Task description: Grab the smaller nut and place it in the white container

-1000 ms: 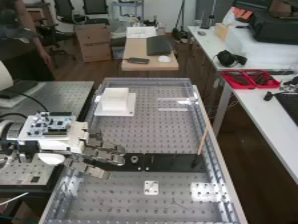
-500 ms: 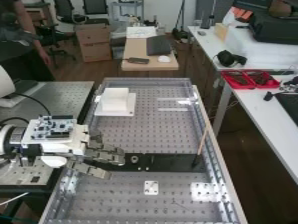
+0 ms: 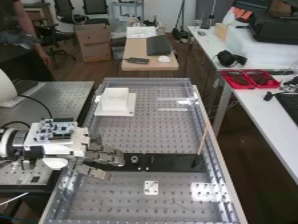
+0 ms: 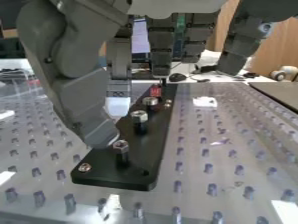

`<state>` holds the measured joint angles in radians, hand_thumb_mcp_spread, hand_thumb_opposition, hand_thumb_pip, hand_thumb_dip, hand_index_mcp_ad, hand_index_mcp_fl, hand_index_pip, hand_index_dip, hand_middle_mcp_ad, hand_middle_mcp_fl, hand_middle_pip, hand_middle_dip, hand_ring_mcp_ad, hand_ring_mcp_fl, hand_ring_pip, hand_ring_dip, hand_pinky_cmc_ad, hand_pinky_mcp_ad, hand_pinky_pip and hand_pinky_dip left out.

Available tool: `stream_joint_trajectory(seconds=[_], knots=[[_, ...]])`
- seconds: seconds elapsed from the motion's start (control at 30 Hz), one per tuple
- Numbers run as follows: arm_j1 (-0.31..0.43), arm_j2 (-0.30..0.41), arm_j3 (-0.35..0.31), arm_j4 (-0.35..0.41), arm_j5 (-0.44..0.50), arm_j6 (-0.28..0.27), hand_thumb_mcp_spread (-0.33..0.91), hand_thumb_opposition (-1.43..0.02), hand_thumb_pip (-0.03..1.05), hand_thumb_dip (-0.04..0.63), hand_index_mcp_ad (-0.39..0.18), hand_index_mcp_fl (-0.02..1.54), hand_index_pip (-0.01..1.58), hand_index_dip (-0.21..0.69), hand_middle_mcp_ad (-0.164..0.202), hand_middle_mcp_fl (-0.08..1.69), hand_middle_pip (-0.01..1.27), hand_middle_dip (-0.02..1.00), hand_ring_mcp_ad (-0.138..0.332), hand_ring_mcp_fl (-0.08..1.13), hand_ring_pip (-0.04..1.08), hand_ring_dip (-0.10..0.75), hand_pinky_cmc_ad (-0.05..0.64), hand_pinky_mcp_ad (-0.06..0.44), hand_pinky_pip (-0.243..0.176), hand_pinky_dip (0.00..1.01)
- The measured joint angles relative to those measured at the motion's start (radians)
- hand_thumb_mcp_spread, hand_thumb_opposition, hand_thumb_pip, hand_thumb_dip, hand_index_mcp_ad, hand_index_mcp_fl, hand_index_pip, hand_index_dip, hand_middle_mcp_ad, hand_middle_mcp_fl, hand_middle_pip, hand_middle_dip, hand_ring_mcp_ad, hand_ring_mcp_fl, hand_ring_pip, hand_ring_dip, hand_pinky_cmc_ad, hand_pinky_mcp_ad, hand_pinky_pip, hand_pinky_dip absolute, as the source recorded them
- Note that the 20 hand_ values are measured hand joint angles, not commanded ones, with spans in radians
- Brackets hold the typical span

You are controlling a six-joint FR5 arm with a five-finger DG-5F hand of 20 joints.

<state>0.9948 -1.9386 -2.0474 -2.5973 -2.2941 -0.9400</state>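
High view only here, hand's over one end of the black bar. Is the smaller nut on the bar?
Observer: Yes. The wrist view has the smaller nut standing on a short dark post, at the end of the black bar nearest that camera.
Operator: Thumb position?
Observer: Thumb tip is right beside that nut. Can't tell if they touch.
Operator: Anything between it and the bearing?
Observer: Yes, the larger nut is standing between the smaller nut and the bearing.
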Motion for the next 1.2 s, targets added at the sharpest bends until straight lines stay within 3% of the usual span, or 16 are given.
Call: stream_joint_trajectory(seconds=[0.07,0.5,1.2], knots=[[0.000,-0.004,-0.001,0.007,0.001,0.003,0.48,-0.89,0.63,0.286,-0.150,0.02,1.51,0.302,0.075,0.12,0.14,0.20,0.126,0.00,0.09,0.073,0.353,0.278,-0.045,0.20],[-0.006,-0.026,-0.004,0.045,-0.003,0.005,0.48,-0.89,0.63,0.286,-0.152,0.04,1.54,0.302,0.075,0.15,0.14,0.20,0.126,0.00,0.10,0.073,0.347,0.278,-0.042,0.20],[-0.008,-0.042,0.002,0.048,-0.011,0.019,0.48,-0.89,0.62,0.286,-0.152,0.08,1.55,0.302,0.073,0.14,0.14,0.21,0.117,0.00,0.10,0.075,0.346,0.278,-0.028,0.20]])
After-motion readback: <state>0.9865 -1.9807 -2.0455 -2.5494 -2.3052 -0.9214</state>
